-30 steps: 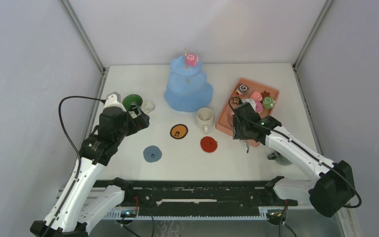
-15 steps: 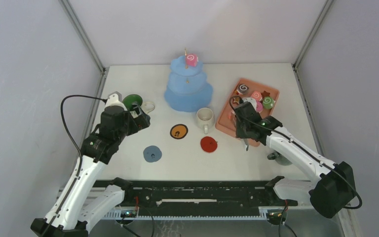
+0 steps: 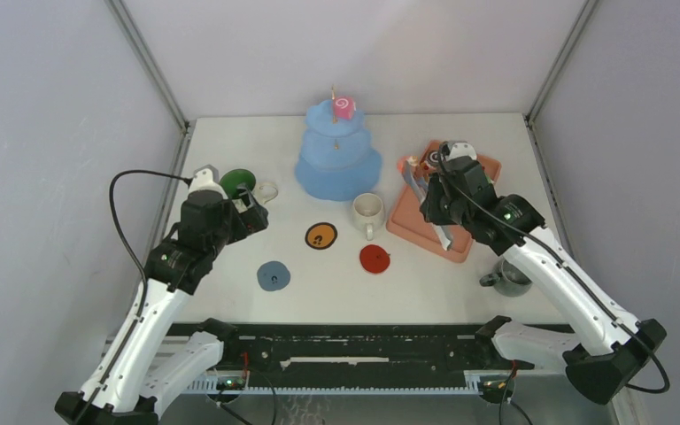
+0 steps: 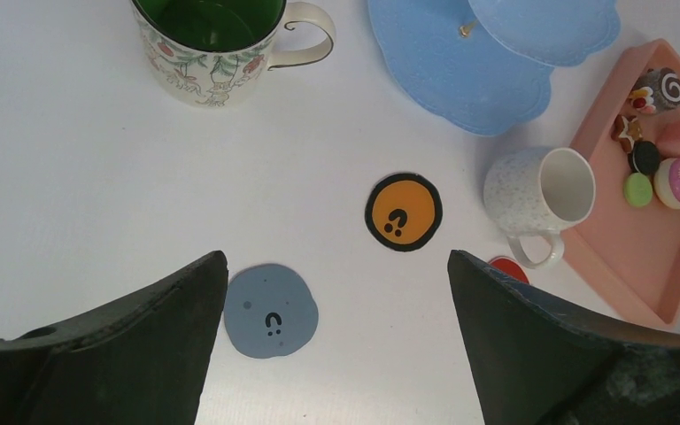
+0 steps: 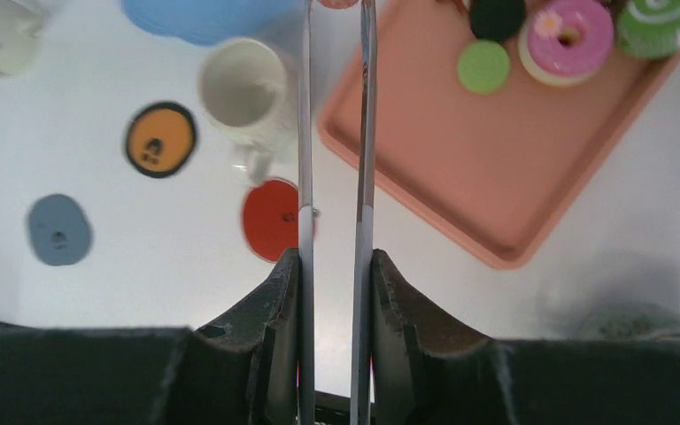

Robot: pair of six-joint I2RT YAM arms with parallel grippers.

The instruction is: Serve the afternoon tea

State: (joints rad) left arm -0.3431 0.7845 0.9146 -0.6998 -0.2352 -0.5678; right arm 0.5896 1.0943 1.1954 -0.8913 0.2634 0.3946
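Observation:
My right gripper (image 5: 334, 266) is shut on a pair of metal tongs (image 5: 305, 133). Their tips pinch a small reddish pastry (image 3: 411, 163) above the left end of the salmon tray (image 3: 425, 228). A black round (image 5: 496, 13), a green round (image 5: 483, 66), a pink ring (image 5: 567, 40) and a green swirl (image 5: 664, 18) lie in the tray. A pink swirl roll (image 3: 343, 107) sits on top of the blue tiered stand (image 3: 338, 168). The green mug (image 3: 241, 184), cream mug (image 3: 367, 211) and grey mug (image 3: 506, 276) stand on the table. My left gripper (image 4: 336, 266) hangs open and empty beside the green mug.
Three flat coasters lie in front of the stand: orange (image 3: 321, 235), red (image 3: 374, 258) and blue-grey (image 3: 274, 275). The grey mug stands under my right forearm near the table's right edge. Walls close in the left, right and back.
My right arm has risen and swung back from the tray's near edge to its far left end, the tongs squeezed narrower on a pastry. The left arm has barely moved.

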